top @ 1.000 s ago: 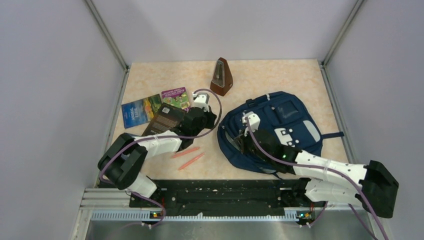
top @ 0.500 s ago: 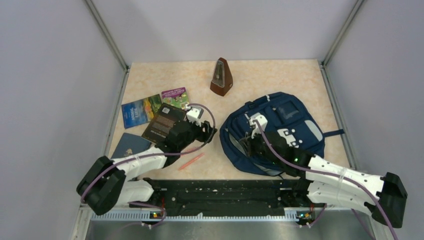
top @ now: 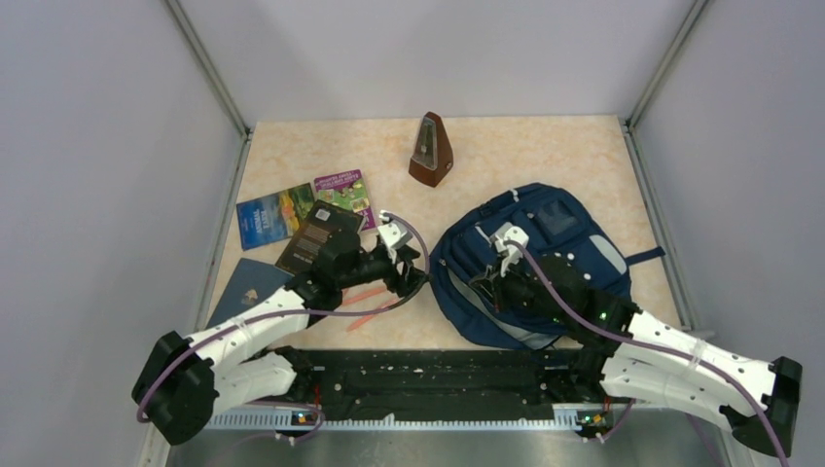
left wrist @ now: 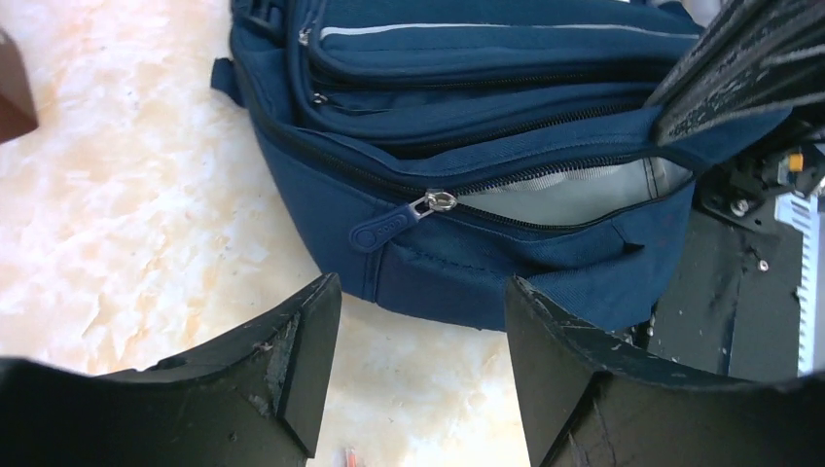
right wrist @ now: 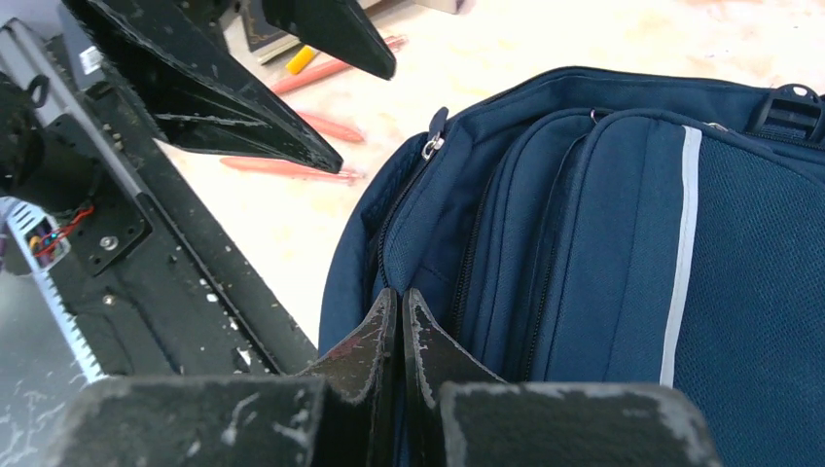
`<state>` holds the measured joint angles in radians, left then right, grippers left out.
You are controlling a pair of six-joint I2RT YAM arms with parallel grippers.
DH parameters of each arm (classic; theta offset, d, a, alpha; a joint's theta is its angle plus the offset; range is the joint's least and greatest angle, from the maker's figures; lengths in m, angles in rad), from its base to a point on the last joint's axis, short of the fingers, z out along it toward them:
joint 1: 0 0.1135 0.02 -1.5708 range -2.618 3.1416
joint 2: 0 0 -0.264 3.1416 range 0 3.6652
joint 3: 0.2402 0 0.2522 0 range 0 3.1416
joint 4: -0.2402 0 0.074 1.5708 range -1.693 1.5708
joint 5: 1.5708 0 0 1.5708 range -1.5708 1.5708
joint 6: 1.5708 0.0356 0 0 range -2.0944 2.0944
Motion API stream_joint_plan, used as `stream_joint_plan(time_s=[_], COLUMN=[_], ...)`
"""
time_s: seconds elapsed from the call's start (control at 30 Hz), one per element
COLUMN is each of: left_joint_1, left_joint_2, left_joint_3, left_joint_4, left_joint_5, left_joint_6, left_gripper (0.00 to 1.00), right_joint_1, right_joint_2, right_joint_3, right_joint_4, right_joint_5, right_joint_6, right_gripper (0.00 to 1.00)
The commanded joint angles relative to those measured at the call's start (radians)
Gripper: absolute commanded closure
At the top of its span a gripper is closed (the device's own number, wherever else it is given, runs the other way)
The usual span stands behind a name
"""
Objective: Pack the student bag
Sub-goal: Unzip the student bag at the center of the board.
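bag: navy one, lying flat on the right half of the table, pale patches facing up, a strap poking out on its right side

opening: main zip is partly undone on the side facing the left arm, and you can see grey lining through the gap. The zip pull sits at the left end of that gap in the left wrist view.

right gripper: squeezed together on the bag's top edge right next to the opening, so it's pinching fabric. In the left wrist view its fingers sit on the upper lip of the gap.

left gripper: spread wide with nothing in it, pointed at the zip pull, well above the table just beside the bag's left edge. Not touching the bag, as far as I can tell.

pens: a couple of pinkish ones on the table under the left arm, between the books and the bag

books: four on the left side. There's a blue one, a purple-and-green one, a dark one overlapping those two, and a dark blue one nearest the arm bases.

metronome: brown, upright at the back of the table, well apart from the bag
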<state>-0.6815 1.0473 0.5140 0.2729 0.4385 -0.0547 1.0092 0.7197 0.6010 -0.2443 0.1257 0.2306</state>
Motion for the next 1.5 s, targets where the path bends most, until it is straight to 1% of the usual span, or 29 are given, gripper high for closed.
stream_joint_plan(time_s=[0.0,0.2,0.37,0.57,0.77,0.83,0.93,1.13,1.17,1.27,1.37,1.47], left_joint_1=[0.0,0.001,0.0,0.0,0.0,0.0,0.001,0.001,0.0,0.0,0.001,0.001], left_joint_2=[0.021,0.05,0.101,0.132,0.151,0.161,0.17,0.168,0.168,0.162,0.16,0.159], left_joint_3=[0.063,0.051,0.085,0.083,0.097,0.108,0.118,0.121,0.122,0.122,0.126,0.136], left_joint_4=[-0.074,0.048,0.041,0.046,0.049,0.038,0.033,0.031,0.031,0.029,0.019,-0.002], left_joint_5=[0.12,0.141,0.13,0.142,0.147,0.148,0.149,0.146,0.144,0.122,0.044,-0.078], left_joint_6=[0.11,0.075,0.105,0.095,0.087,0.084,0.08,0.068,0.067,0.047,0.031,0.007], left_gripper=[0.34,0.34,0.35,0.42,0.58,0.66,0.81,0.99,1.0,1.0,1.0,1.0], right_joint_1=[-0.008,-0.007,-0.007,-0.007,-0.008,-0.008,-0.007,-0.007,-0.007,-0.008,-0.009,-0.007], right_joint_2=[-0.054,-0.063,-0.054,-0.054,-0.045,-0.041,-0.041,-0.042,-0.042,-0.041,-0.04,-0.035], right_joint_3=[0.095,0.103,0.103,0.1,0.099,0.098,0.096,0.089,0.088,0.088,0.088,0.091], right_joint_4=[0.069,0.075,0.081,0.079,0.081,0.08,0.084,0.087,0.087,0.086,0.084,0.077], right_joint_5=[-0.108,-0.178,-0.203,-0.204,-0.207,-0.201,-0.199,-0.193,-0.19,-0.182,-0.186,-0.189], right_joint_6=[-0.013,-0.008,-0.005,-0.008,-0.013,-0.014,-0.013,-0.012,-0.012,-0.013,-0.011,-0.011], right_gripper=[1.0,1.0,1.0,1.0,1.0,1.0,1.0,1.0,1.0,1.0,1.0,1.0])
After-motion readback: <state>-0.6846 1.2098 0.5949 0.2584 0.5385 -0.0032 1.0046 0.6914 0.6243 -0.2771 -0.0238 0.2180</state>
